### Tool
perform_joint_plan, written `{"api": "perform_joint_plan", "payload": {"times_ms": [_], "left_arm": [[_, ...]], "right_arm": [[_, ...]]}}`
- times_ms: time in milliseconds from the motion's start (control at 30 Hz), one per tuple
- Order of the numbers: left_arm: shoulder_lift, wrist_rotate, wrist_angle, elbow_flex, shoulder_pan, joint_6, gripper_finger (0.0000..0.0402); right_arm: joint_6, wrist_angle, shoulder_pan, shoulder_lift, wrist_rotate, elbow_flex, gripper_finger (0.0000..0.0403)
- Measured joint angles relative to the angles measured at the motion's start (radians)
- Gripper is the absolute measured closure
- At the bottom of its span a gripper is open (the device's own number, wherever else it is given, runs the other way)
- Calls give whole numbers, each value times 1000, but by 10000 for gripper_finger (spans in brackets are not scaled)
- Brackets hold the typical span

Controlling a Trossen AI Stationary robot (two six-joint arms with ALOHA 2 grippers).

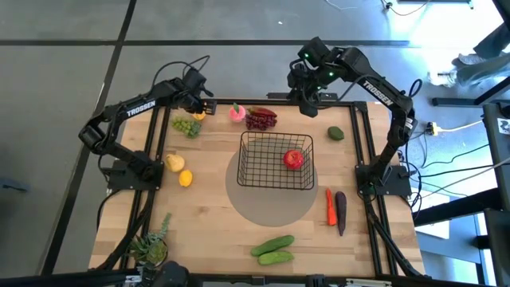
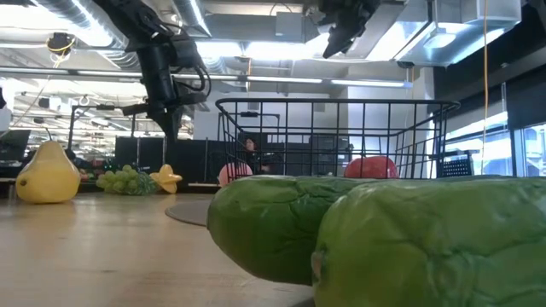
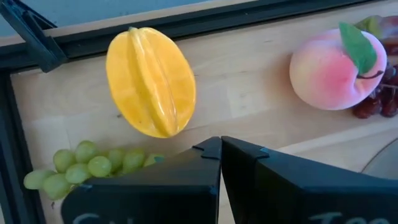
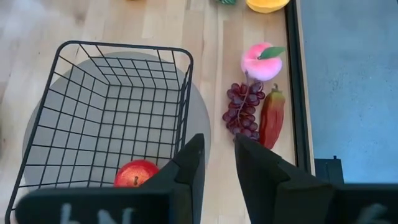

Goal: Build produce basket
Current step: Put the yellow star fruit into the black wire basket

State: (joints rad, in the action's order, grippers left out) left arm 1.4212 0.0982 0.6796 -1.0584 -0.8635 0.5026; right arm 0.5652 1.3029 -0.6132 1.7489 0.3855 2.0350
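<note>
Two cucumbers [image 2: 384,239] fill the low view's foreground; behind them stands the basket [image 2: 333,136] with a red apple [image 2: 371,166] inside.

High view: basket on a grey mat [image 1: 267,203] at desk [image 1: 207,223] centre; carrot [image 1: 330,206] and eggplant [image 1: 341,212] lie beside it.

Left wrist view: left hand [image 3: 220,148], fingers nearly closed and empty, sits above a yellow starfruit [image 3: 150,81] and green grapes [image 3: 87,165].

Right wrist view: right hand [image 4: 217,152], narrow gap and empty, hangs over the basket's far rim near purple grapes [image 4: 244,109] and a peach [image 4: 261,61].
</note>
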Motion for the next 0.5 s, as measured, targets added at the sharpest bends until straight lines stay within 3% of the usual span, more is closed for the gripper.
{"api": "perform_joint_plan", "payload": {"times_ms": [167, 500], "left_arm": [[0, 21, 21, 0, 0, 17, 387], [0, 42, 37, 0, -5, 38, 303]], "right_arm": [[41, 0, 0, 0, 0, 0, 320], [56, 0, 0, 0, 0, 0, 320]]}}
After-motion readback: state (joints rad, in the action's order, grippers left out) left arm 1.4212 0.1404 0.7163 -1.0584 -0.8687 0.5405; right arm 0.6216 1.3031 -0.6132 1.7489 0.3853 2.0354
